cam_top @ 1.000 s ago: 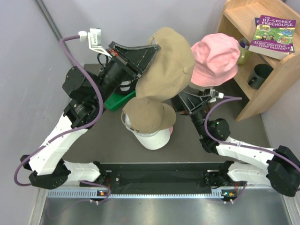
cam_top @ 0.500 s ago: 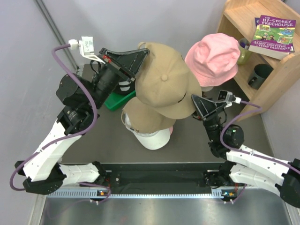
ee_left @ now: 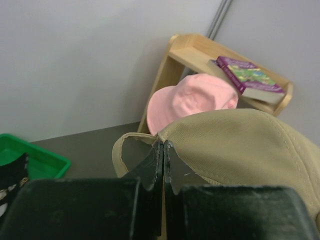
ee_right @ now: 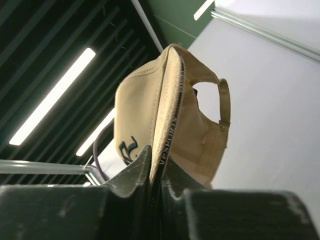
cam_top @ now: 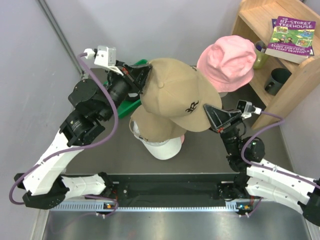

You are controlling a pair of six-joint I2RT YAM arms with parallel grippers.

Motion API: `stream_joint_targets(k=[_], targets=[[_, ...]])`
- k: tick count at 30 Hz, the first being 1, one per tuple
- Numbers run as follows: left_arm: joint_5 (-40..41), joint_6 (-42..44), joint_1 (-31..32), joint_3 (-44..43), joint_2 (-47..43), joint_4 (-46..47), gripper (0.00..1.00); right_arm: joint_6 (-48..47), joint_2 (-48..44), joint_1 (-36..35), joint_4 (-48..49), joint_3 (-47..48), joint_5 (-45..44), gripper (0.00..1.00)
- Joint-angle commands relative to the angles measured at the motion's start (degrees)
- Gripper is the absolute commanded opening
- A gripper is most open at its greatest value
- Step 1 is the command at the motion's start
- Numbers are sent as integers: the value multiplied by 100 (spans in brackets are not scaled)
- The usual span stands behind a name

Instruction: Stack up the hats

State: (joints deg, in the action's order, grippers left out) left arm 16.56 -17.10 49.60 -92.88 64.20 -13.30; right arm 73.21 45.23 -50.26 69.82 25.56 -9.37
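From above, I hold a tan cap (cam_top: 175, 92) in the air between both arms. My left gripper (cam_top: 144, 78) has its back edge and my right gripper (cam_top: 209, 114) has the tip of its peak. Beneath it on the table (cam_top: 115, 150) the pile is started: a second tan cap (cam_top: 152, 127) sits on a white cap (cam_top: 166, 148). A pink hat (cam_top: 227, 57) is perched apart near the wooden shelf (cam_top: 295, 75), not yet on the pile.

In my left wrist view, the left gripper (ee_left: 162, 150) is pinched tight on the tan cap (ee_left: 240, 145) at its rear opening, the jaws meeting on the fabric. The pink hat (ee_left: 192, 100) shows beyond, and a green tray (ee_left: 35, 160) lies off to one side.

In my right wrist view, the right gripper (ee_right: 156, 167) is clamped on the edge of the peak, and the tan cap (ee_right: 145, 120) rises above it.

I judge the task partway done — this cap has to come down onto the pile, and the pink hat waits after it.
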Motion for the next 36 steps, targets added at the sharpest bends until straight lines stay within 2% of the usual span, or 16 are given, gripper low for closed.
stream_joint_targets(k=[1,7,9,10,11,13,15,21,25,28,31,33,36], targets=[[409,506,-3,16,-224,-576,0,70,-252,-177,-494,-34,-39,0],[1217,498,-3,261,-637,-1201,0,334,81,-344,-322,-87,-232,0],[1533,463,-3,358,-821,-1428,25,431,300,-414,-136,-86,-294,0],[1596,454,-3,402,-900,-1473,42,457,371,-441,-5,-86,-320,0],[1648,453,-3,498,-962,-1526,69,510,451,-476,223,-78,-338,0],[1832,462,-3,595,-1155,-1692,88,554,600,-502,330,-51,-382,0],[2035,471,-3,718,-1313,-1868,99,537,662,-511,313,10,-399,0],[2861,568,-3,1035,-1534,-2572,99,484,697,-520,-91,89,-347,0],[2783,533,-3,965,-1350,-2625,99,536,864,-520,-101,72,-320,0],[2878,419,-3,518,-955,-2669,99,624,1075,-520,4,45,-355,0],[3730,348,5,139,-752,-2503,99,756,1408,-520,259,2,-426,0],[4142,619,-3,112,-778,-2057,99,879,1690,-520,531,-34,-469,0],[4137,1067,-3,139,-734,-1720,99,967,2049,-529,839,-7,-461,0]])
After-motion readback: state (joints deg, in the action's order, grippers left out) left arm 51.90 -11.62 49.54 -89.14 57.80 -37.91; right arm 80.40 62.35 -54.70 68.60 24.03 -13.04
